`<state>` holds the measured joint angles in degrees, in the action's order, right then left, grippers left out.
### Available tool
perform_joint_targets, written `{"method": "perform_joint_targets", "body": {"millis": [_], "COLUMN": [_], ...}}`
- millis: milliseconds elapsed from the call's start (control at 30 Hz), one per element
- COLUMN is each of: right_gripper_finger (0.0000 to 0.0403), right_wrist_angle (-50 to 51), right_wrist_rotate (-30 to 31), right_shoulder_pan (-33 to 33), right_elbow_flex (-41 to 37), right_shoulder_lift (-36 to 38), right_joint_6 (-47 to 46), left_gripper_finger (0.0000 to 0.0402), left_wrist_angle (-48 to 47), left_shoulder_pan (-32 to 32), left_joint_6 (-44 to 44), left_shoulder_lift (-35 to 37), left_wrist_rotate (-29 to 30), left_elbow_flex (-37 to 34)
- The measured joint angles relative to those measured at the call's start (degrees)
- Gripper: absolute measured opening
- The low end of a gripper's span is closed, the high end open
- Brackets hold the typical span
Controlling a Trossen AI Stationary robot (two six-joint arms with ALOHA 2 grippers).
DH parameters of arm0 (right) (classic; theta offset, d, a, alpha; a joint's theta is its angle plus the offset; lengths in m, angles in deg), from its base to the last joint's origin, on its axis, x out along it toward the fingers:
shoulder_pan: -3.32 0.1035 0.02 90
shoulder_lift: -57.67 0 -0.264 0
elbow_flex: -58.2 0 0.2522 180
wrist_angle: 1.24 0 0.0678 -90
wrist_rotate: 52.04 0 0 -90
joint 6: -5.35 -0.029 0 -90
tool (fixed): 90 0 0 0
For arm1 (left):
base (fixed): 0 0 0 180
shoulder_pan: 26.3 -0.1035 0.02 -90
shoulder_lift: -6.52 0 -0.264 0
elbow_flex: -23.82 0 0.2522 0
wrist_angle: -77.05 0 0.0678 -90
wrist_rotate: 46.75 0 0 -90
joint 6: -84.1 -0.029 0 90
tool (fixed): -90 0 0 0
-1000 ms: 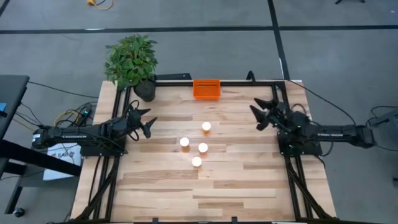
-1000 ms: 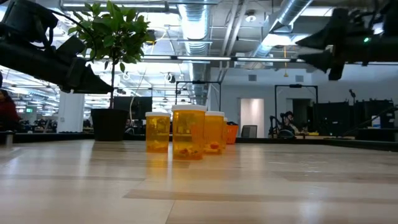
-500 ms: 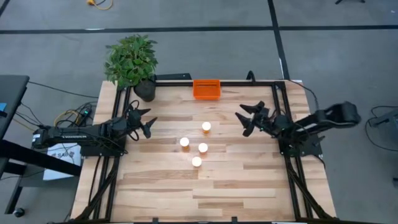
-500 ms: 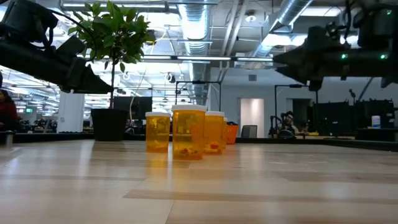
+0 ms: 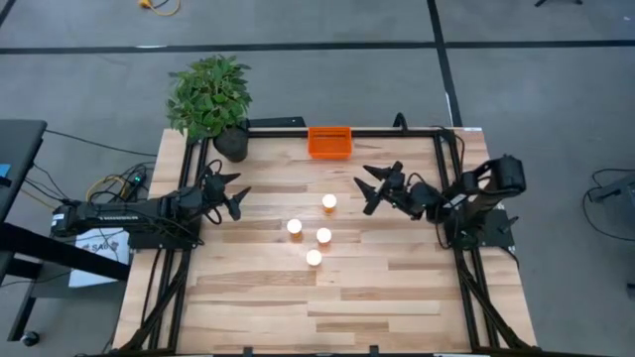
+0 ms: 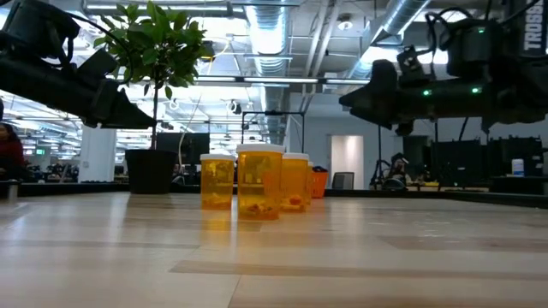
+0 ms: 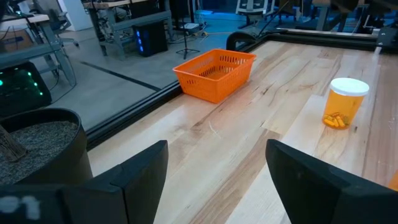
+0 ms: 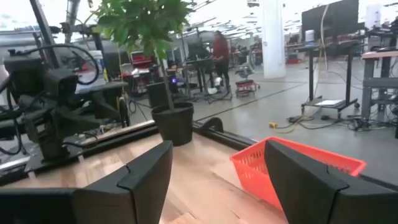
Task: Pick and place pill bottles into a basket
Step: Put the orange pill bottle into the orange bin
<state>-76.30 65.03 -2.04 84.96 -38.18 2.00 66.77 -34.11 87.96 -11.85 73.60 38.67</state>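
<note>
Four pill bottles with white caps stand upright on their bases near the table's middle (image 5: 328, 202), (image 5: 295, 227), (image 5: 323, 235), (image 5: 314, 258); their orange bodies show in the low view (image 6: 259, 181). The orange basket (image 5: 329, 142) rests at the table's far edge. My right gripper (image 5: 369, 189) is open, in the air to the right of the farthest bottle. My left gripper (image 5: 234, 193) is open at the table's left side, left of the bottles. The left wrist view shows the basket (image 7: 215, 73) and one bottle (image 7: 344, 103).
A potted plant in a dark pot (image 5: 228, 142) stands at the table's far left corner. A black frame rail (image 5: 397, 130) runs along the far edge. Bare wood lies in front of the bottles. People show far off in the room (image 8: 219, 50).
My right gripper has moved from the table's right edge toward the left, toward the bottles, with its arm folding up behind it. It has stayed open. The bottles and the left arm have kept still.
</note>
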Motion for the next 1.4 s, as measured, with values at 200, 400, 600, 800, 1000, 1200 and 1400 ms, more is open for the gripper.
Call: {"method": "perform_joint_targets", "body": {"millis": [200, 400, 600, 800, 1000, 1200, 1400], "right_gripper_finger": [0.0249, 0.0249, 0.0249, 0.0249, 0.0249, 0.0249, 0.0249], "right_wrist_angle": [0.1, 0.1, 0.3, 4.2, 9.0, 10.7, 15.6], "right_wrist_rotate": [0.0, 0.0, 0.0, -0.1, -1.6, -1.8, -6.4], "right_shoulder_pan": [-0.2, -0.4, -0.3, 0.0, 1.4, 2.8, 3.1], "right_elbow_flex": [1.7, 2.1, 2.1, 2.1, 2.1, 2.2, 5.1], "right_shoulder_lift": [-3.7, -7.7, -9.4, -9.5, -9.5, -9.5, -9.5], "right_joint_6": [2.3, 2.4, 2.2, -1.1, -0.7, 0.4, 1.0], "left_gripper_finger": [0.0263, 0.0263, 0.0263, 0.0263, 0.0263, 0.0263, 0.0263], "left_wrist_angle": [0.0, 0.0, 0.0, 0.0, 0.0, 0.0, 0.0], "left_shoulder_pan": [0.0, 0.0, 0.0, 0.0, 0.0, 0.0, 0.0], "left_joint_6": [0.0, 0.0, 0.0, 0.0, 0.0, 0.0, 0.0], "left_shoulder_lift": [0.0, 0.0, 0.0, 0.0, 0.0, 0.0, 0.0], "left_wrist_rotate": [0.0, 0.0, 0.0, 0.0, 0.0, 0.0, 0.0], "left_elbow_flex": [0.0, 0.0, 0.0, 0.0, 0.0, 0.0, 0.0]}}
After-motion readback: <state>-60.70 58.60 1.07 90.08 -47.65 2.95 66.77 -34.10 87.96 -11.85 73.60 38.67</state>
